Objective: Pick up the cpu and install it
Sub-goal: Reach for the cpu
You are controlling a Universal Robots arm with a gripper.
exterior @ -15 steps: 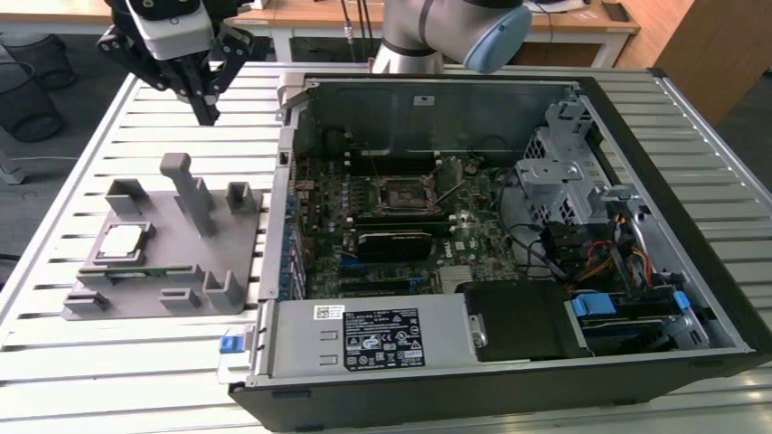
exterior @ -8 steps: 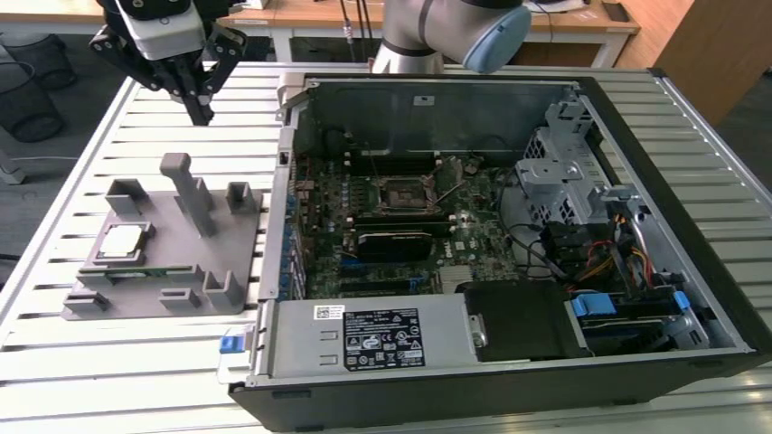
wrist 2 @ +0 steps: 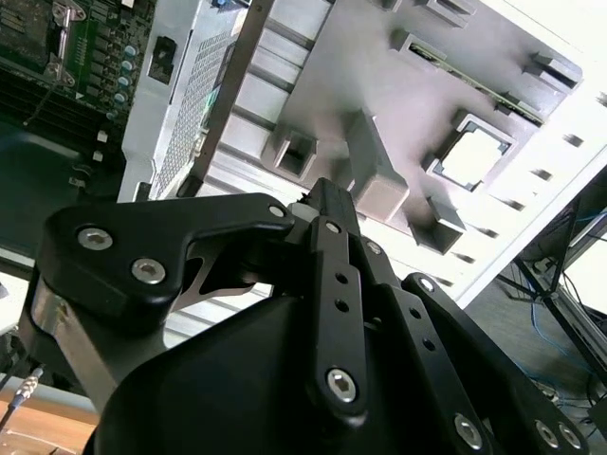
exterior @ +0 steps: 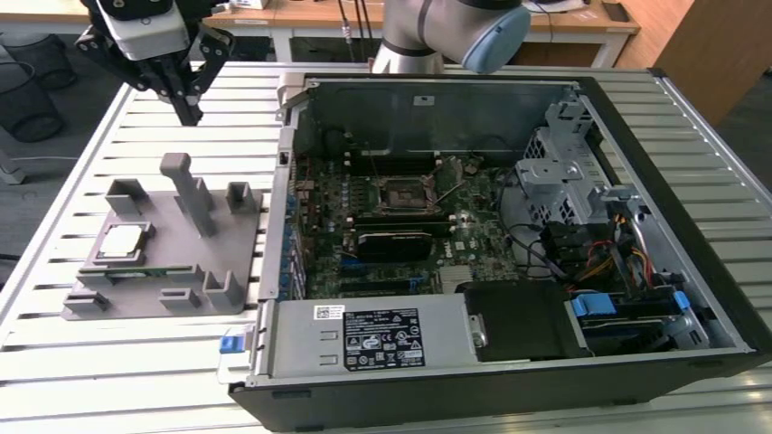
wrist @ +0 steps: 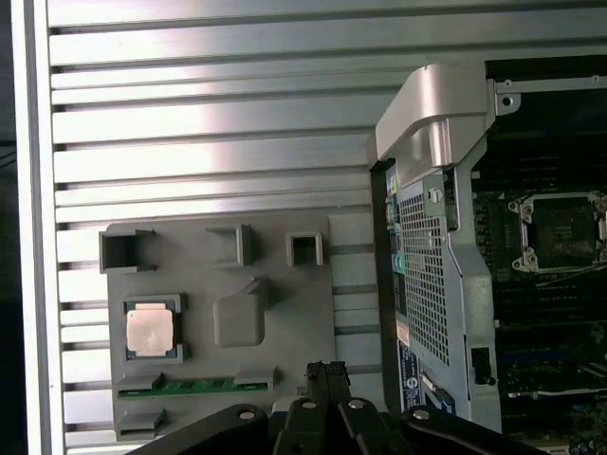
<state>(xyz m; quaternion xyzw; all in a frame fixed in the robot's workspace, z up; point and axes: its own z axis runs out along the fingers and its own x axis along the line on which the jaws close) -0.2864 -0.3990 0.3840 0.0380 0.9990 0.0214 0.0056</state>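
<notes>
The cpu (exterior: 125, 241) is a small silvery square lying flat in a recess of the grey fixture (exterior: 230, 262), towards the exterior view's left. Both wrist views show the cpu (wrist: 150, 332) (wrist 2: 474, 156) seated in that fixture (wrist: 275, 313). My gripper (exterior: 190, 110) hangs above the slatted table beyond the fixture, apart from the cpu, shut with nothing in it. Its black fingers (wrist: 327, 374) come together in a narrow tip (wrist 2: 327, 194). The dark square socket (exterior: 404, 192) with its metal frame sits on the motherboard inside the open case; it also appears in the first wrist view (wrist: 560, 227).
The open computer case (exterior: 724, 298) fills the table's middle and the exterior view's right, its wall (wrist: 432, 123) standing beside the fixture. A green memory stick (wrist: 194, 386) lies in a fixture slot. Upright posts (exterior: 187, 185) rise from the fixture. Black bins (exterior: 31, 99) stand off the table.
</notes>
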